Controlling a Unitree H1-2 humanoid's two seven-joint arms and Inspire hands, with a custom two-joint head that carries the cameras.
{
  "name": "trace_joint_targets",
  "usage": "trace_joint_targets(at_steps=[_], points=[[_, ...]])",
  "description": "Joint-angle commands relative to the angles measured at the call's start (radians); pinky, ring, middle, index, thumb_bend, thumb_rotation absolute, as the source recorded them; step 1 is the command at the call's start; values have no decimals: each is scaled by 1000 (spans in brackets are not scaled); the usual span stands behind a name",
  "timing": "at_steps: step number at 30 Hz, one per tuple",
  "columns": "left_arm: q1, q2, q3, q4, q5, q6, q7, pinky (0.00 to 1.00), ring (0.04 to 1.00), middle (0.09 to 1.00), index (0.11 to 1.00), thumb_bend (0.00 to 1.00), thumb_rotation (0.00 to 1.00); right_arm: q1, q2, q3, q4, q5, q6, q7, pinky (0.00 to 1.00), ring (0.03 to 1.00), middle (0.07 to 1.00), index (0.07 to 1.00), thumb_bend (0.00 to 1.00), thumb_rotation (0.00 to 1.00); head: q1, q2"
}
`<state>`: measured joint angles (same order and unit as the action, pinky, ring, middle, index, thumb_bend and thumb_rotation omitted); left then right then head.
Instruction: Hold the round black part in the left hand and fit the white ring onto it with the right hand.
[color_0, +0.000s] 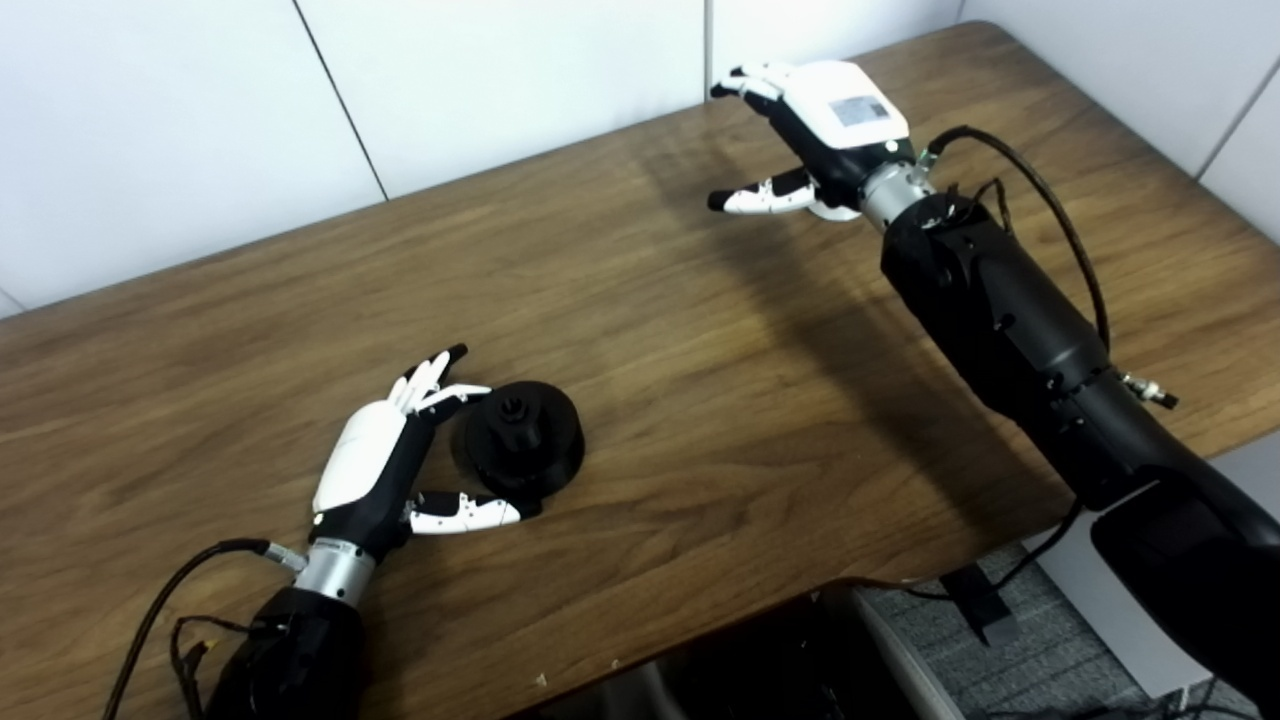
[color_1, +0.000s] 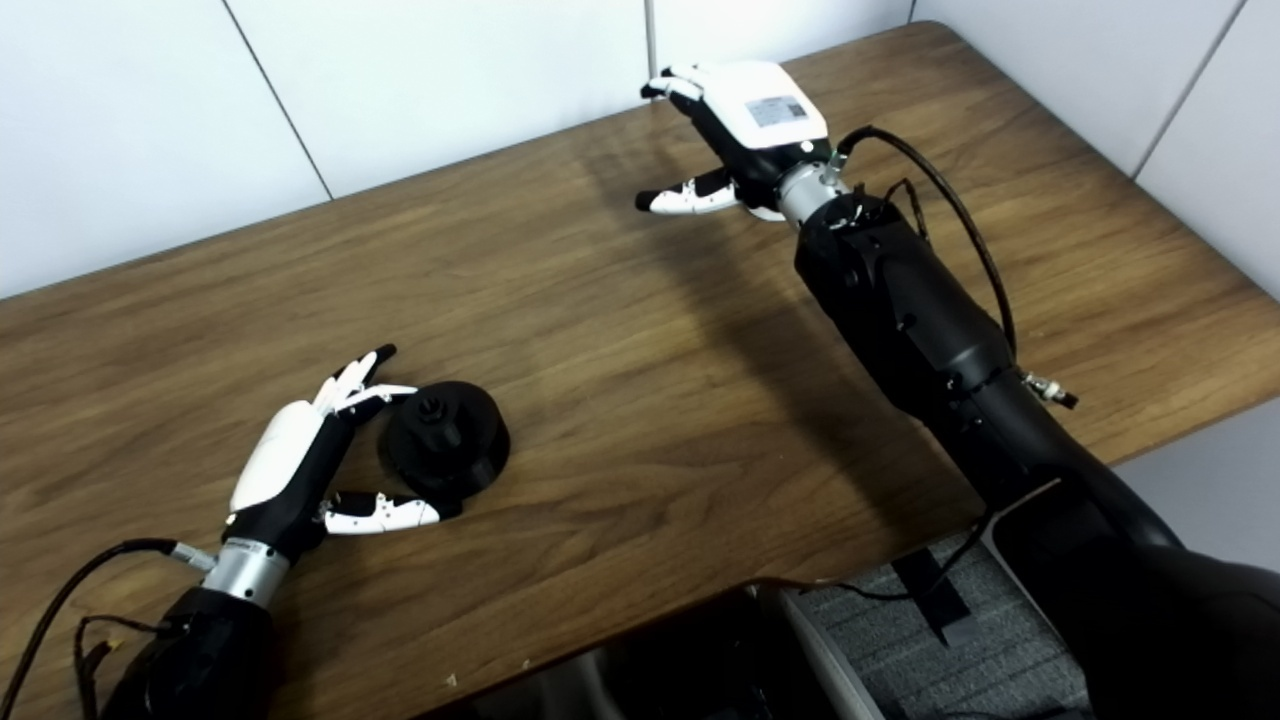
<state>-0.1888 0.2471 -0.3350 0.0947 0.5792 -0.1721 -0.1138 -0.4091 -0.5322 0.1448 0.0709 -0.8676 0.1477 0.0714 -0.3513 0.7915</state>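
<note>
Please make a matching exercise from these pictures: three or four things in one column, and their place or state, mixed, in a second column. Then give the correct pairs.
Things:
1. round black part
2. left hand
3. right hand
4. black cable

Places or states:
A. open, near the table's far edge
B. loops beside the right forearm
C. rests on the table between fingers and thumb
D. open around a part at the near left

Pairs: 1-C, 2-D, 3-A, 4-B

One round black part (color_0: 520, 436), one white ring (color_0: 835, 211), two hands, one wooden table (color_0: 640, 330).
</note>
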Motion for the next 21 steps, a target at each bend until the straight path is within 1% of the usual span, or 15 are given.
trace_joint_targets(at_steps=[1, 5, 9, 13, 16, 21], points=[[-9, 8, 8, 14, 3, 6, 4, 1000, 1000, 1000, 697, 1000, 429, -52, -37, -11, -14, -37, 43, 6, 932, 945, 933, 884, 707, 617, -1, 0], [-6, 10, 10, 7, 1, 8, -1, 1000, 1000, 1000, 698, 1000, 431, -63, -55, -16, 2, -50, 74, 29, 938, 949, 931, 883, 708, 619, -1, 1], [-5, 12, 11, 3, 3, 10, -3, 1000, 1000, 1000, 698, 1000, 436, -76, -76, -30, 27, -24, 91, 56, 934, 954, 931, 882, 707, 590, 0, 2], [-3, 11, 11, 2, 3, 11, -4, 1000, 1000, 1000, 698, 1000, 432, -82, -97, -34, 55, -6, 83, 59, 913, 945, 925, 881, 709, 584, 2, 4], [-3, 10, 12, 1, 2, 14, -6, 1000, 1000, 1000, 697, 1000, 423, -85, -108, -31, 71, 3, 98, 75, 931, 945, 922, 876, 709, 570, 2, 5], [-1, 10, 10, -1, 8, 13, -5, 1000, 1000, 1000, 696, 1000, 430, -80, -119, -35, 89, 18, 102, 82, 896, 931, 912, 864, 704, 508, 4, 7]])
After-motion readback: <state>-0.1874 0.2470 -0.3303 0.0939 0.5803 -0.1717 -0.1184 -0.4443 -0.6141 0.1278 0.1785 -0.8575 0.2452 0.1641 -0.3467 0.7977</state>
